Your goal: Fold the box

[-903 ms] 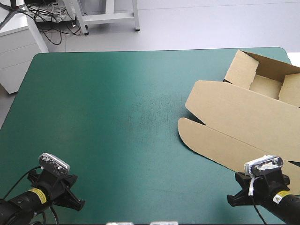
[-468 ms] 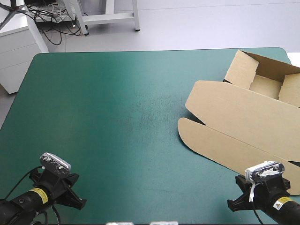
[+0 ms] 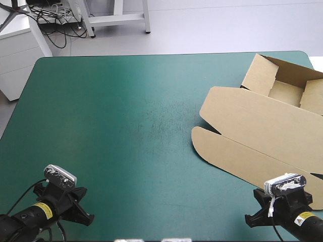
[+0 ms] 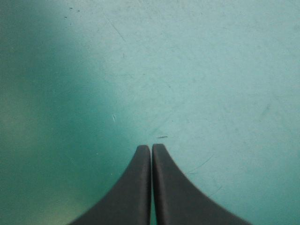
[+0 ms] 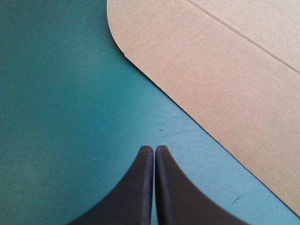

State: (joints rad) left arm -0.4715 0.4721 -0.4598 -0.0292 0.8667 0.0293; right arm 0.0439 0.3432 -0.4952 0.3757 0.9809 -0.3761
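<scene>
The box (image 3: 252,126) lies on the right side of the counter (image 3: 126,111), running off past its right edge. Its tray (image 3: 282,83) sits at the far right corner with brown walls raised, and the lid (image 3: 242,151) lies flat on the teal-green cover, stretching toward the near edge and ending in a rounded flap (image 3: 202,138). In the right wrist view the box (image 5: 225,65) fills the area ahead of the fingers and to one side, with a crease line across it.

The right hand (image 3: 262,206) is near the lid's near edge. Its black fingers are pressed together into one point (image 5: 154,148), holding nothing, over bare cover just beside the board.

The left hand (image 3: 75,206) is at the near left corner, well apart from the box. Its fingers are likewise closed tip to tip (image 4: 151,147) and empty, with only scuffed cover ahead.
</scene>
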